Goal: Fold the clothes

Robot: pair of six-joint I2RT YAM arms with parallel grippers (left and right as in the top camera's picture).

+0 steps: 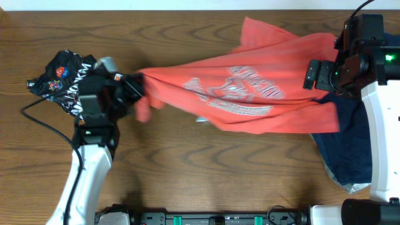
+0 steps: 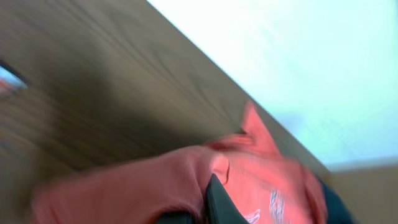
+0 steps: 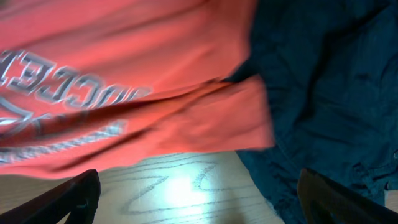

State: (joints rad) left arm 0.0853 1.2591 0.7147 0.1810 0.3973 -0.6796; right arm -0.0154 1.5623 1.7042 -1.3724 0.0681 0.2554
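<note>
A coral-red T-shirt [image 1: 250, 87] with pale chest lettering lies stretched across the table's middle. My left gripper [image 1: 139, 87] is shut on its left end, bunching the cloth; in the left wrist view the red cloth [image 2: 143, 186] wraps my dark finger [image 2: 217, 205]. My right gripper [image 1: 320, 76] is open and empty above the shirt's right edge; its view shows the red shirt [image 3: 124, 81] and navy clothes [image 3: 329, 93] with bare wood between the fingers [image 3: 199, 193]. A black printed T-shirt [image 1: 59, 76] lies crumpled at the far left. Navy clothes [image 1: 340, 140] lie at the right.
The wooden table [image 1: 206, 169] runs along the front. The left arm's white link [image 1: 94, 169] and a black cable [image 1: 44, 128] cross the front left. The right arm's white body [image 1: 384, 131] stands over the navy pile.
</note>
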